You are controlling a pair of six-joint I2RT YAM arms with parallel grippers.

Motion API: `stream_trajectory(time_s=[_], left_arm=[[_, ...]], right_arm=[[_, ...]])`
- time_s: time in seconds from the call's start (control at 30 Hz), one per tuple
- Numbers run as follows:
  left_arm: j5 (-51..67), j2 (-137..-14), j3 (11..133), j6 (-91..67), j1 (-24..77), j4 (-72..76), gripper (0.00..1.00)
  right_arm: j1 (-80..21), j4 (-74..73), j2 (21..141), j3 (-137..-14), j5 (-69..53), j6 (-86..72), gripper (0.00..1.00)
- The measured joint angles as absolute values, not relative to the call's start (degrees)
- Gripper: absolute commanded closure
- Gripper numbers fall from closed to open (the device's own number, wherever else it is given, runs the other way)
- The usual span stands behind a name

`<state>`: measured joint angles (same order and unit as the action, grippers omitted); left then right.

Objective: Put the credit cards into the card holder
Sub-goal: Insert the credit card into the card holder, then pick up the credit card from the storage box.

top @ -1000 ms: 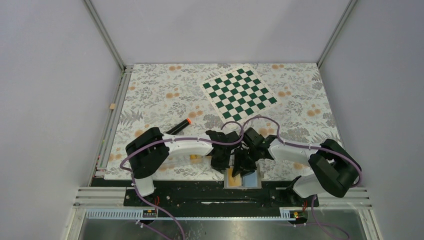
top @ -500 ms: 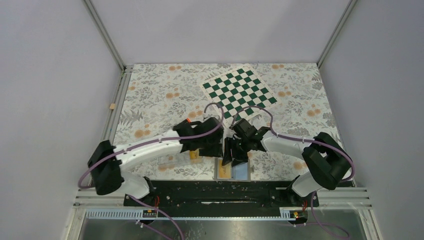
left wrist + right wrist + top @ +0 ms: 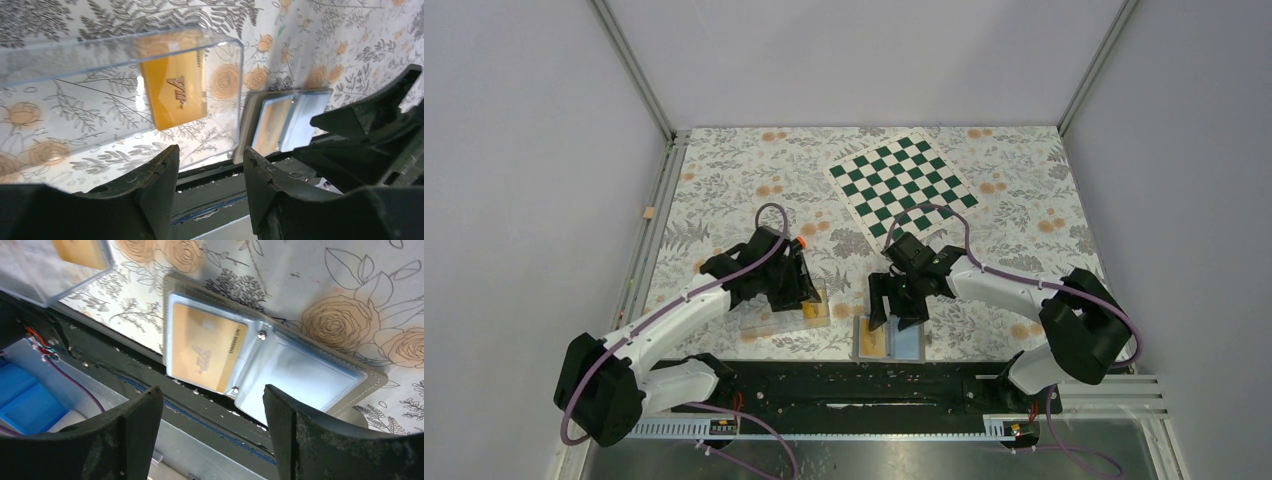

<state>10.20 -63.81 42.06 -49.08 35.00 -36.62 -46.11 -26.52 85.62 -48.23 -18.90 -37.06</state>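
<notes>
With one card (image 3: 205, 355) pocketed in the card holder (image 3: 305, 375) at the bench's (image 3: 724, 180) edge, both have released: right pincer (image 3: 212, 392) gaping above it, left pincer (image 3: 210, 160) swung over the tray's (image 3: 100, 47) remaining card (image 3: 175, 90).

Open grey folding card holder (image 3: 907, 343) at near edge of floral table (image 3: 724, 180), orange-yellow credit card (image 3: 874, 341) in left pocket; clear plastic tray (image 3: 764, 322) just left, second card (image 3: 815, 311) inside; green-white chessboard (image 3: 902, 185) far behind.
</notes>
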Motion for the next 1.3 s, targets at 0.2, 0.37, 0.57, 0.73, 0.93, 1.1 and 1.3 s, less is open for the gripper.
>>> stream_trajectory(time_s=[0.2, 0.37, 0.57, 0.73, 0.93, 1.1, 1.3], left_arm=[[10.4, -65.4, 42.1, -46.2, 31.9, -38.0, 0.56], [11.0, -69.3, 41.9, -45.4, 30.4, -37.5, 0.59], [10.8, -74.4, 41.9, -45.0, 29.8, -36.0, 0.6], [10.5, -78.5, 41.7, -44.7, 29.7, -34.5, 0.64], [10.4, -81.4, 41.1, -44.5, 29.7, -32.7, 0.7], [10.4, -82.0, 41.1, -44.0, 29.7, -31.9, 0.91], [10.4, -82.0, 41.1, -43.4, 29.7, -32.4, 1.0]], right_arm=[[-46.1, -27.4, 87.2, -53.3, -19.5, -36.6, 0.33], [-46.1, -26.5, 91.2, -58.8, -21.8, -36.7, 0.35], [-46.7, -25.7, 97.5, -66.4, -24.3, -37.0, 0.34], [-48.0, -24.1, 102.3, -70.5, -25.7, -38.0, 0.4], [-49.9, -23.2, 108.2, -74.0, -26.7, -38.7, 0.59], [-51.1, -23.2, 110.8, -74.8, -27.3, -39.2, 0.8], [-51.2, -23.7, 111.1, -75.2, -27.4, -39.9, 0.88]])
